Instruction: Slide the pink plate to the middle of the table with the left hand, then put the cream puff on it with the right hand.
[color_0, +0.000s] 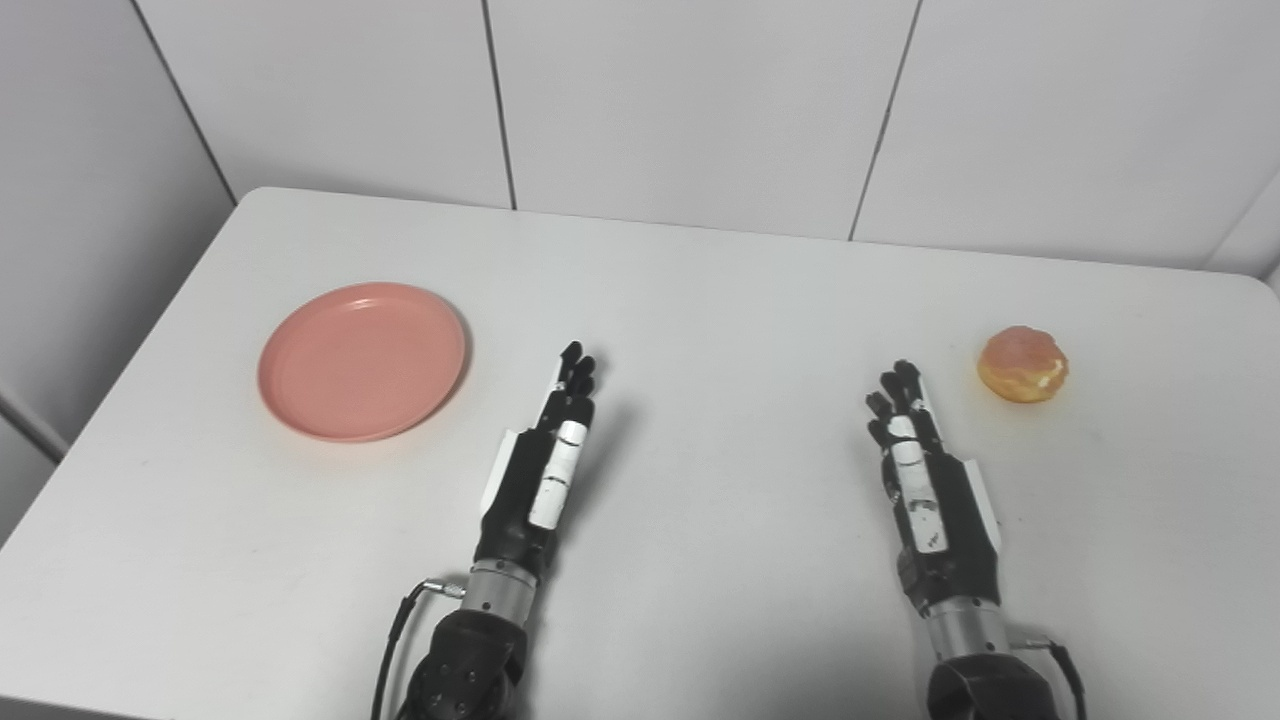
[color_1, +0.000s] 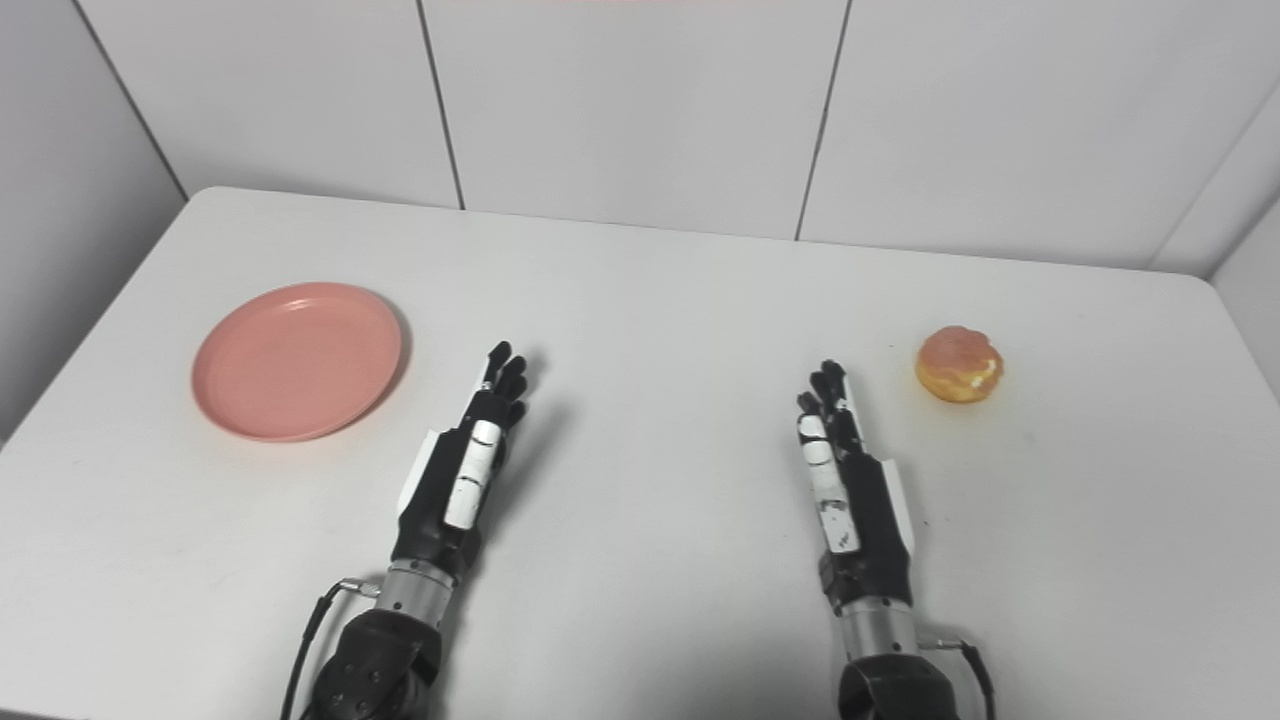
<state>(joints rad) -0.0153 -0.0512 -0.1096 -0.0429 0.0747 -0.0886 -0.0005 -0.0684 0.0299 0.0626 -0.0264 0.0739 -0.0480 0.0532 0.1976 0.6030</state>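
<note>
Plastic, by the look of it, makes up the pink plate (color_0: 362, 361): a smooth, matte, round dish with a low raised rim, lying flat on the left part of the white table (color_0: 720, 300). The tabletop is plain and faintly scuffed, with rounded far corners, and it stands against a wall of pale panels (color_0: 690, 100) divided by thin dark seams. Over on the right side sits the cream puff (color_0: 1022, 364), a small rounded bun with a golden-brown crust, a glossy pinkish top and a pale streak of filling along its side; it rests on the bare surface, well apart from the plate.

Between the two, both hands lie low over the table with fingers extended and pointing away from the robot. The left hand (color_0: 545, 460) is black with white shell pieces, its fingers straight and close side by side, holding nothing; it is near the plate's right edge but not touching it. The right hand (color_0: 925, 470) looks the same, fingers stretched out and empty, with the cream puff just off to its far right. Whether the palms actually touch the surface is hard to tell. Both forearms are cut off by the bottom edge, where a dark cable (color_0: 395, 625) loops beside the left wrist.
</note>
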